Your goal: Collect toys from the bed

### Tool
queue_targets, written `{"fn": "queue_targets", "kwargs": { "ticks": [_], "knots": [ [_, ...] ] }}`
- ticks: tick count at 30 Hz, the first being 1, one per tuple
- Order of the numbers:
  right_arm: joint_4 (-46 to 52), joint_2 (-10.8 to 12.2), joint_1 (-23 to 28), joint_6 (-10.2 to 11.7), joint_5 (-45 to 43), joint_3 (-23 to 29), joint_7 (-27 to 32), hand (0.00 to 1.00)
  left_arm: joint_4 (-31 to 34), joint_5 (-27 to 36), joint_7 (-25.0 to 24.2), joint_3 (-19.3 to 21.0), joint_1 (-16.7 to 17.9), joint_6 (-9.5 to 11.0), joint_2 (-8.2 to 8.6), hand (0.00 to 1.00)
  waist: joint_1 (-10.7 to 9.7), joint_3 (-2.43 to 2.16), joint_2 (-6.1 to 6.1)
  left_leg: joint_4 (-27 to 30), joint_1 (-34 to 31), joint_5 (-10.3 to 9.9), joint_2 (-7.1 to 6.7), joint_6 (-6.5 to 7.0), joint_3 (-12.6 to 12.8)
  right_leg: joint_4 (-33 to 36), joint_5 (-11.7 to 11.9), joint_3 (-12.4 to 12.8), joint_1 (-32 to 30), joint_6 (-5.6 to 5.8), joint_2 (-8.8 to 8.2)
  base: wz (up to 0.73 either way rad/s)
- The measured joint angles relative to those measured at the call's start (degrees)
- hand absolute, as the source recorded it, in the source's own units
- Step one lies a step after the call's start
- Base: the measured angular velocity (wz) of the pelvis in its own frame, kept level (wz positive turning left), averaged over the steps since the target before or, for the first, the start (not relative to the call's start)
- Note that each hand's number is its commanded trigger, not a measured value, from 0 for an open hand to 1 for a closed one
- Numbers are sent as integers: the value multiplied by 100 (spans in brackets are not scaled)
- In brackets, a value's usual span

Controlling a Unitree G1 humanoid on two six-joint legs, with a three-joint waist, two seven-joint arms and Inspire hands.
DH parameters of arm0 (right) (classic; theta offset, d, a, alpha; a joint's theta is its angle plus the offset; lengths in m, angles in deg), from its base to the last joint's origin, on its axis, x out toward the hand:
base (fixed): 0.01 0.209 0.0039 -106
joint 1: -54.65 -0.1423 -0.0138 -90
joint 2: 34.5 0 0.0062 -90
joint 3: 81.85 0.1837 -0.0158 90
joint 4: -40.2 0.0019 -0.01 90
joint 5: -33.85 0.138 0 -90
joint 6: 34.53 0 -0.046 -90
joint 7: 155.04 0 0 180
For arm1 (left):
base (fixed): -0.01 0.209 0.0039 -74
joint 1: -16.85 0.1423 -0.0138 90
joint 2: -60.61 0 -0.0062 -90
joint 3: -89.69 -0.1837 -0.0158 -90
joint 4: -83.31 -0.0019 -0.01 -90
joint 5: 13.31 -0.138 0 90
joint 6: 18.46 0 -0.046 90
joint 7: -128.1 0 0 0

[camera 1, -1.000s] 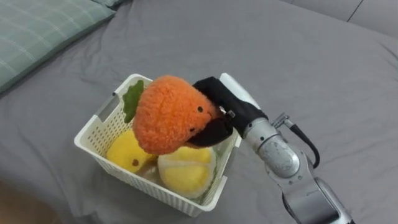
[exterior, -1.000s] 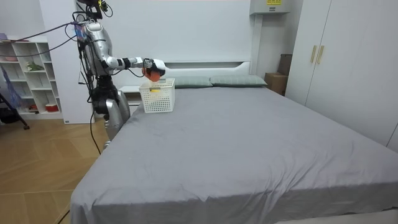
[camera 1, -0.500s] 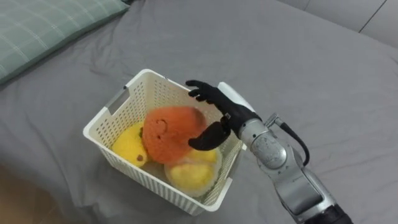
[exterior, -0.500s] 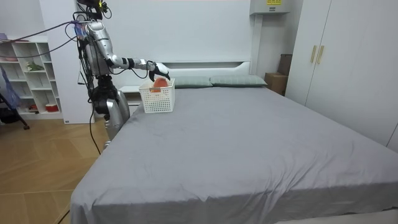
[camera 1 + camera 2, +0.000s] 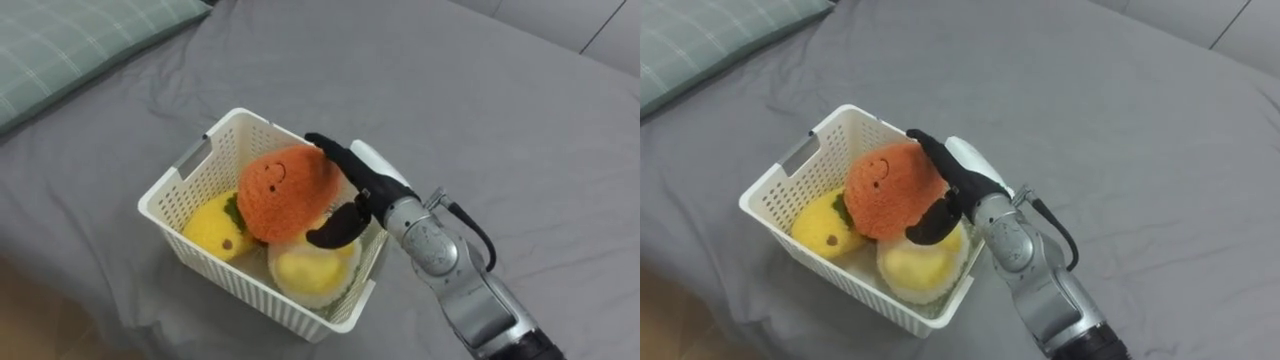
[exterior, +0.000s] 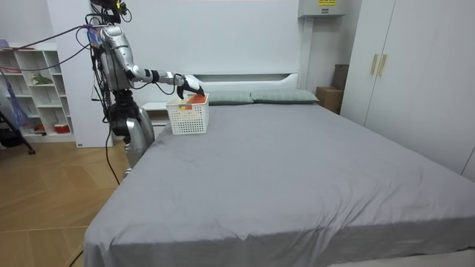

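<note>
Orange plush toy [image 5: 285, 195] is seen in the eye views lying in the white basket [image 5: 240, 290], piled on a yellow plush [image 5: 213, 232] and a paler yellow one [image 5: 305, 272]. The right hand [image 5: 362, 188] is held released just beside it, fingers spread, nothing grasped. Beyond, the grey bed [image 5: 500, 120] and a checked pillow [image 5: 70, 50] are shown. From the room view it is added that the robot stands at the bed's head corner, shelves [image 6: 33, 89] behind it
</note>
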Motion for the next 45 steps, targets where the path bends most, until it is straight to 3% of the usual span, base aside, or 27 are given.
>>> {"fn": "queue_targets", "kwargs": {
  "ticks": [10,13,18,20,24,27,31,33,36,43,45],
  "knots": [
    [51,-13,6,245,144,231,307,0,5,11,158,4,-302,75,28,0,-192,-19,118,3,47,16,10,0,71,6,0,44,8,-1,-1,-2],
    [232,-38,17,254,378,372,479,0,31,19,178,-9,-309,128,27,0,-383,-33,178,-15,88,15,19,2,136,19,1,108,13,0,-4,-11],
    [830,-67,485,586,1011,1081,910,0,34,14,307,81,-197,330,123,0,-652,-102,346,-164,316,32,37,26,367,18,1,342,71,1,-2,-22],
    [940,-72,698,703,1023,1305,1030,0,35,14,358,109,-163,391,168,0,-778,-99,389,-223,404,31,46,27,447,15,1,417,102,1,1,-25],
    [980,-171,1292,882,1072,1685,1276,0,27,17,367,133,-152,645,169,0,-998,-92,416,-294,498,23,75,32,637,23,1,616,99,2,24,-24],
    [981,-187,1507,883,1184,2058,1331,0,29,14,334,185,-150,699,176,0,-1258,-97,417,-307,491,11,74,30,656,47,1,661,41,2,30,-13],
    [991,-221,1527,910,1213,2447,1513,0,28,12,256,301,-132,716,172,0,-1360,-102,426,-306,500,-20,120,14,793,106,1,791,-8,2,66,-19],
    [1031,-220,1656,1084,1251,2653,1586,0,27,15,234,306,-93,717,185,0,-1526,-114,438,-296,523,-20,132,11,793,101,2,803,2,2,74,5],
    [1122,-220,1953,1124,1247,2800,1659,0,28,2,214,315,7,719,200,0,-1578,-138,497,-317,570,-24,141,3,833,101,1,825,15,2,88,-6],
    [1098,-235,2266,1143,1716,3237,1817,0,31,-4,226,376,89,742,216,0,-1713,-131,515,-310,618,-32,158,-5,951,105,2,977,-1,1,105,-10],
    [949,-232,2428,1334,1763,3513,2062,0,31,-6,267,545,129,807,226,0,-1738,-119,486,-312,655,-33,157,-7,956,95,-1,980,16,6,105,0]
  ]
}}
